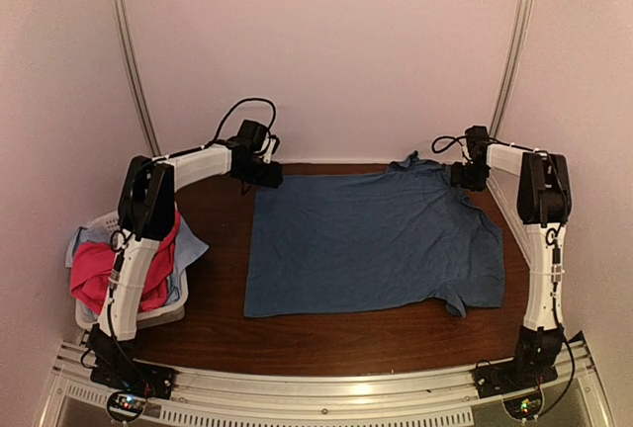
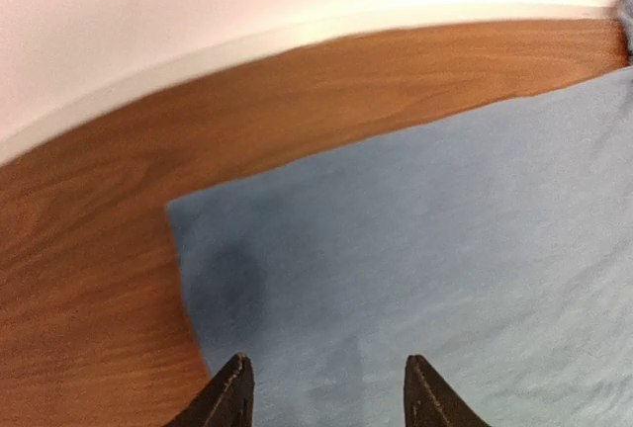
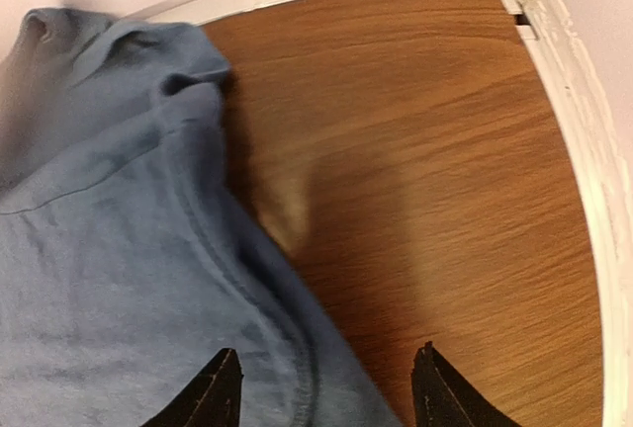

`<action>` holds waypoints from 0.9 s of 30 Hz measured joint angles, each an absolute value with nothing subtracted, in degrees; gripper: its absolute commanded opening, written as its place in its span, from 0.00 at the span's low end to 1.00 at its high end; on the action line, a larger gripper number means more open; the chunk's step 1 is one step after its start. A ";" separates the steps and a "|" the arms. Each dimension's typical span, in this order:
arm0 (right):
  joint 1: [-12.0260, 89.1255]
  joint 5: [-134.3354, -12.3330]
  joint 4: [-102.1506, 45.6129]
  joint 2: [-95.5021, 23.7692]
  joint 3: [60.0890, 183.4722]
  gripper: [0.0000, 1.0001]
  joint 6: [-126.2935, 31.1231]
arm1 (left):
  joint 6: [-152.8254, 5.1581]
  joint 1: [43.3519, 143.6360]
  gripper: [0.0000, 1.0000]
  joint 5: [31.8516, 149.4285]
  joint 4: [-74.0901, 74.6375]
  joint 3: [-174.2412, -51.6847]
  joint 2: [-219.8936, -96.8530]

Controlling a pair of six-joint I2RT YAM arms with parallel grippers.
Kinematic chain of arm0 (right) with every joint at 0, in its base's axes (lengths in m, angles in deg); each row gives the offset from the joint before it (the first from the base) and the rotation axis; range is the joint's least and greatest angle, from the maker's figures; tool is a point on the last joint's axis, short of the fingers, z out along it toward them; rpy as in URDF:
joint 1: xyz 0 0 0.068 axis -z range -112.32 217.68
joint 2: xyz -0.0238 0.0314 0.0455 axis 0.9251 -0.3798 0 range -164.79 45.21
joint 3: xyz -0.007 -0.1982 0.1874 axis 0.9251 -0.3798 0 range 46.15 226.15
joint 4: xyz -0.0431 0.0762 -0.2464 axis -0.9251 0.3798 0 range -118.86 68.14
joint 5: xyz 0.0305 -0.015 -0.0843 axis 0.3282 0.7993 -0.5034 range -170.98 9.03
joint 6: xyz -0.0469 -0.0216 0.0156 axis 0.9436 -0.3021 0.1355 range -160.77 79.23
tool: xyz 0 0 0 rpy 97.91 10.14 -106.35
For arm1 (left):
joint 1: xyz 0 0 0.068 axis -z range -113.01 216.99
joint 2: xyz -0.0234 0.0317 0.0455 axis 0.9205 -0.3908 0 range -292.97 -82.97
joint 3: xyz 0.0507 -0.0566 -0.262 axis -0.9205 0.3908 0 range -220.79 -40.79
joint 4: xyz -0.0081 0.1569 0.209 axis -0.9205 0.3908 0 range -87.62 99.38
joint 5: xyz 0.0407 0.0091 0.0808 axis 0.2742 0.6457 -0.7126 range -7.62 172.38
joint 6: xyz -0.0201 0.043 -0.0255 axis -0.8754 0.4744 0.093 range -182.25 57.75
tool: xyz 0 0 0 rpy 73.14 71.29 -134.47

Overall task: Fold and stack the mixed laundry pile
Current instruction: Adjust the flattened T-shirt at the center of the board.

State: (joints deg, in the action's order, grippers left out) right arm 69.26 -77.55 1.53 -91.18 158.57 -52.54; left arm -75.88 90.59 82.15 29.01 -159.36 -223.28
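The dark blue T-shirt [image 1: 371, 244] lies spread flat on the wooden table [image 1: 218, 333]. My left gripper [image 1: 265, 172] hovers at the shirt's far left corner. In the left wrist view it [image 2: 326, 387] is open over the flat cloth [image 2: 445, 249], with nothing between its fingers. My right gripper [image 1: 467, 172] is at the far right, by the bunched sleeve. In the right wrist view it [image 3: 321, 387] is open, and the shirt's seamed edge [image 3: 297, 348] runs under the gap. The magenta-pink shirt [image 1: 94, 279] and the pale light-blue cloth [image 1: 193, 247] sit in the basket.
A white slotted basket [image 1: 158, 314] stands at the table's left edge, partly hidden by my left arm. Pale walls close the table in at the back and sides. A white rail [image 3: 584, 200] borders the right edge. Bare wood [image 3: 445, 150] shows to the right of the shirt.
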 measured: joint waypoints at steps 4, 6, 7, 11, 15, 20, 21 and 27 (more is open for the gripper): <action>70.27 -80.09 0.13 -89.00 154.11 0.54 -51.10 | -73.76 93.47 0.43 83.05 29.10 -163.49 -225.05; 70.03 -81.01 0.15 -87.88 152.47 0.48 -50.35 | -73.04 93.96 0.40 82.63 30.04 -164.54 -226.53; 69.72 -81.27 0.09 -87.27 151.97 0.44 -49.94 | -72.76 93.98 0.38 82.21 30.91 -165.35 -227.52; 68.19 -79.59 -0.64 -84.01 149.63 0.39 -48.98 | -71.49 93.43 0.31 79.40 33.27 -168.45 -231.95; 65.81 -77.07 -1.01 -80.91 148.45 0.35 -48.63 | -70.66 93.12 0.29 75.20 35.98 -170.15 -232.61; 62.59 -74.17 -1.34 -80.80 148.40 0.31 -48.76 | -70.42 92.43 0.27 71.59 38.19 -170.77 -232.65; 62.18 -73.77 -1.20 -81.15 148.40 0.30 -48.85 | -70.35 92.05 0.27 70.83 38.58 -170.85 -232.65; 62.09 -73.64 0.02 -86.46 150.15 0.25 -48.87 | -70.00 89.28 0.28 68.42 39.59 -171.09 -232.65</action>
State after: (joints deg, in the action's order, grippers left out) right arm 62.09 -73.64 0.02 -86.46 150.15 -48.87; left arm -70.00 89.28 68.42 39.59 -171.09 -232.65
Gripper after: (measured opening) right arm 0.268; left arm 0.279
